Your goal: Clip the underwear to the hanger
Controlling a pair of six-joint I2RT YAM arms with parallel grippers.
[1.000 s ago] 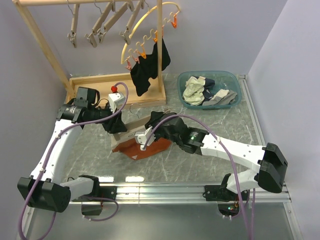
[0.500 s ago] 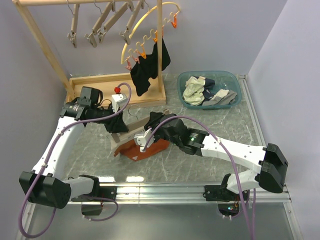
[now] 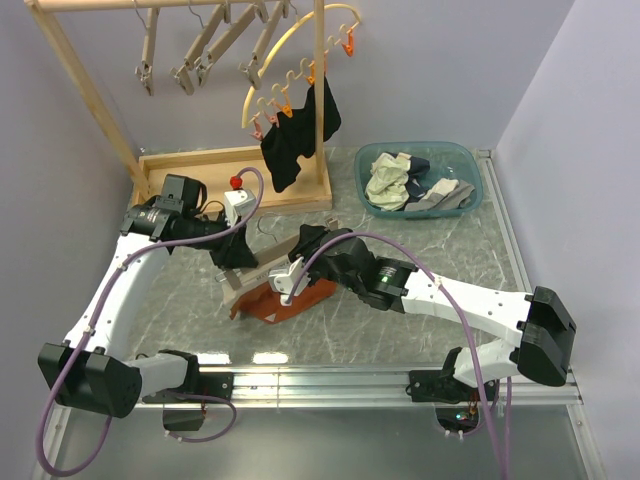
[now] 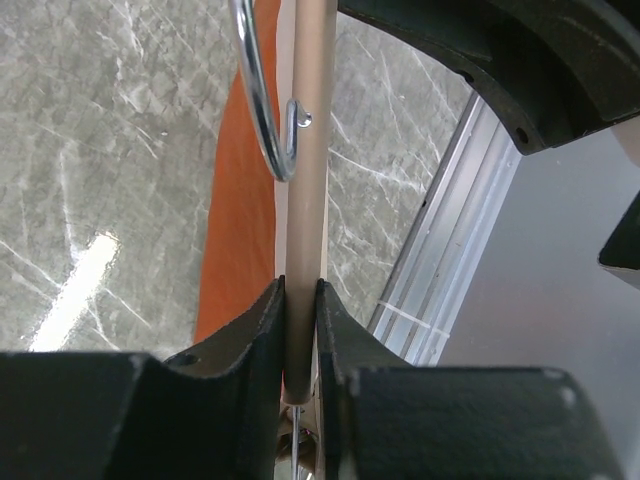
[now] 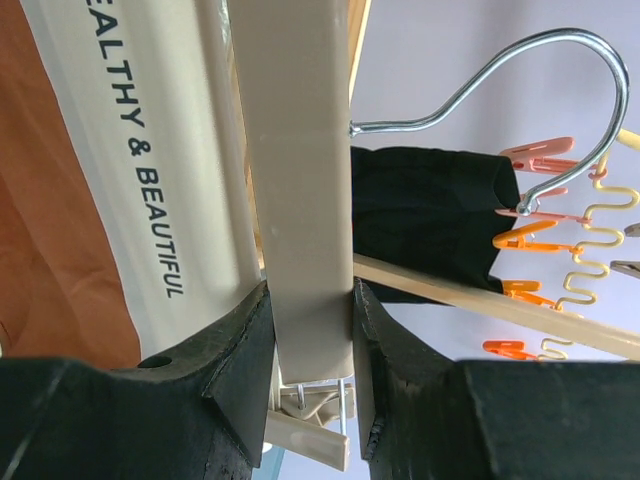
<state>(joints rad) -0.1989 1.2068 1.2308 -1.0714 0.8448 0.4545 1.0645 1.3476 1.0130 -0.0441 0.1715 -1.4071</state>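
Observation:
In the top view the hanger [image 3: 262, 268], a light wooden bar, lies slanted over the marble table between both arms. The rust-orange underwear [image 3: 275, 302] hangs or lies just under it. My left gripper [image 3: 235, 262] holds the bar's left end. In the left wrist view its jaws [image 4: 300, 320] press both sides of the bar [image 4: 305, 180], with the wire hook [image 4: 262, 110] and orange fabric [image 4: 240, 220] beyond. My right gripper [image 5: 308, 320] is shut on the bar [image 5: 300, 180] near a clip. The printed off-white waistband [image 5: 150, 170] lies alongside it.
A wooden rack [image 3: 85, 85] at the back left carries several spare hangers [image 3: 200, 50]. A yellow hoop [image 3: 290, 50] with orange pegs holds a black garment [image 3: 295, 140]. A teal basin [image 3: 420, 178] of clothes stands at the back right. A metal rail [image 3: 330, 380] runs along the near edge.
My left jaws have closed onto the hanger's left end, and the left wrist has shifted slightly. The underwear has stayed about where it was. The right gripper keeps its hold.

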